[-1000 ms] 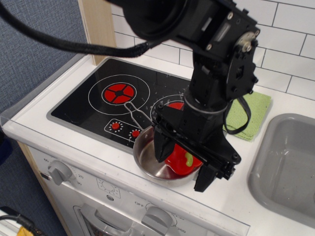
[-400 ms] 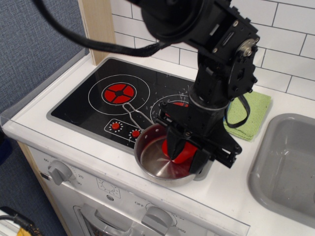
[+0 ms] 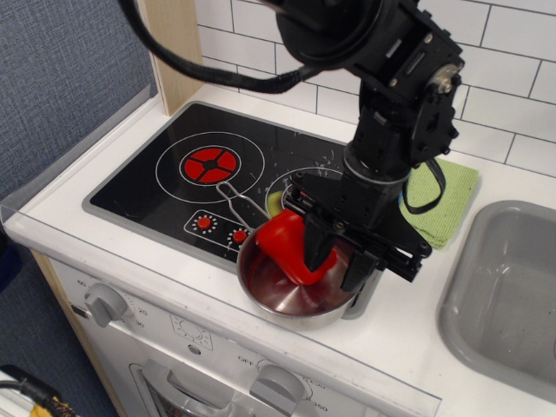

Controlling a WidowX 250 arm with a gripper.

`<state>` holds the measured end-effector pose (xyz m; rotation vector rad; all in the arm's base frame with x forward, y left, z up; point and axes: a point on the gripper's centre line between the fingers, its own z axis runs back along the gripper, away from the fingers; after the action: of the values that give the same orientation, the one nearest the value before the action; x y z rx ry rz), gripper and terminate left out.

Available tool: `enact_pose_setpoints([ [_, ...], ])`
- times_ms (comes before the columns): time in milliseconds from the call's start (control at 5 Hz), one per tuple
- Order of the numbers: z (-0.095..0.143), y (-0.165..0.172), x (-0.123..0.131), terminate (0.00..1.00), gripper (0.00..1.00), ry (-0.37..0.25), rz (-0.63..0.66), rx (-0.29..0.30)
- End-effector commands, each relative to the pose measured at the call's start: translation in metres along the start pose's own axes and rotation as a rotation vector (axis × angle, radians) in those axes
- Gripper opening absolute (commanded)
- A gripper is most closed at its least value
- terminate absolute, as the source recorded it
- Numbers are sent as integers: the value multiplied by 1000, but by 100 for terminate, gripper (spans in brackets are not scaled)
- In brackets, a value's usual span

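The red pepper (image 3: 287, 248) sits loose in the pot, sticking out to the left of the black fingers (image 3: 317, 250), which are open at its right end. It's inside the steel pot (image 3: 278, 295), tilted, resting in it as far as I can see. The pepper is glossy, bright red, plastic-looking, rounded and fat. The pot stands on the front edge of the toy stove (image 3: 174, 187), with its wire handle (image 3: 234, 198) running back toward the red burner (image 3: 210, 163). A green cloth (image 3: 447, 195) lies behind the arm, next to the grey sink (image 3: 512, 287)
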<state>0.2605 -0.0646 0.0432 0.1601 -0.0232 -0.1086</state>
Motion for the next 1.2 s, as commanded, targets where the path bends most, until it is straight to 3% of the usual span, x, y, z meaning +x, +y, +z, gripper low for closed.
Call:
enact_pose_setpoints([
  [0, 14, 16, -3, 0, 100, -28, 54, 19],
  [200, 27, 28, -7, 0, 100, -55, 95, 2],
  [600, 70, 67, 4, 0, 100, -188, 118, -57],
  [800, 61, 86, 5, 0, 100, -161, 58, -100],
  [1000, 38, 89, 8, 0, 100, -110, 47, -125],
])
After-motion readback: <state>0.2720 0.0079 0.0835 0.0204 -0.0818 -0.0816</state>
